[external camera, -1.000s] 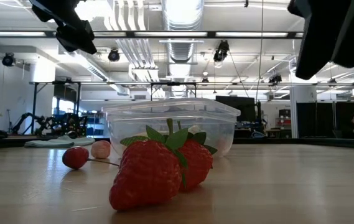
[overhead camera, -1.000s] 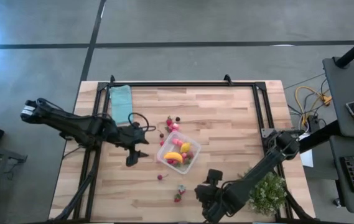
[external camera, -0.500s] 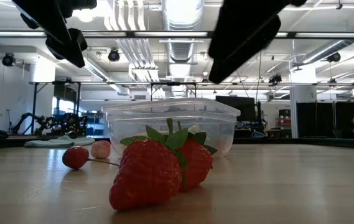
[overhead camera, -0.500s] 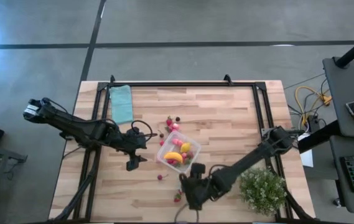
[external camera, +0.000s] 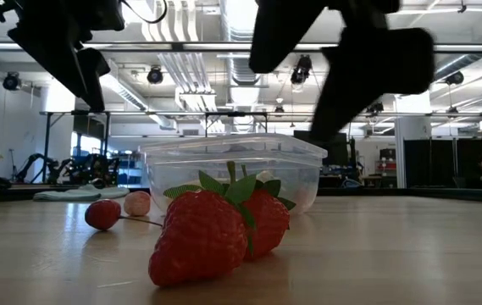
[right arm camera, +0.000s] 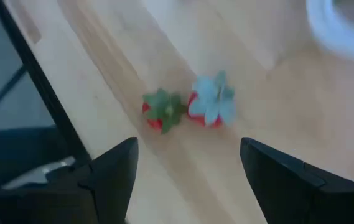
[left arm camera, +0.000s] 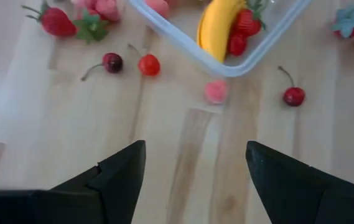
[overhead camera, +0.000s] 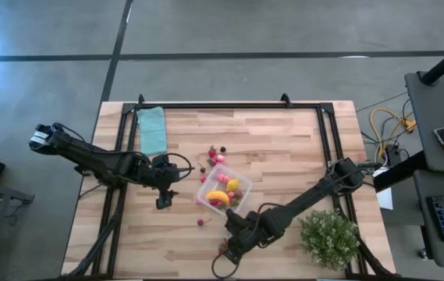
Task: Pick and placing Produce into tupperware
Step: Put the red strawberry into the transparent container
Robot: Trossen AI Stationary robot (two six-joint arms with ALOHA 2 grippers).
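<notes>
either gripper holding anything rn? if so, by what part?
Nothing is held. Left gripper is open and empty above bare table beside the tupperware. Right gripper is open and empty over the two strawberries.

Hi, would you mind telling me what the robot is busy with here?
It is sorting toy produce into the clear tub, which already holds a banana and other pieces. The right gripper hangs open over two strawberries at the table's near edge. The left gripper, also open, waits beside the tub.
</notes>
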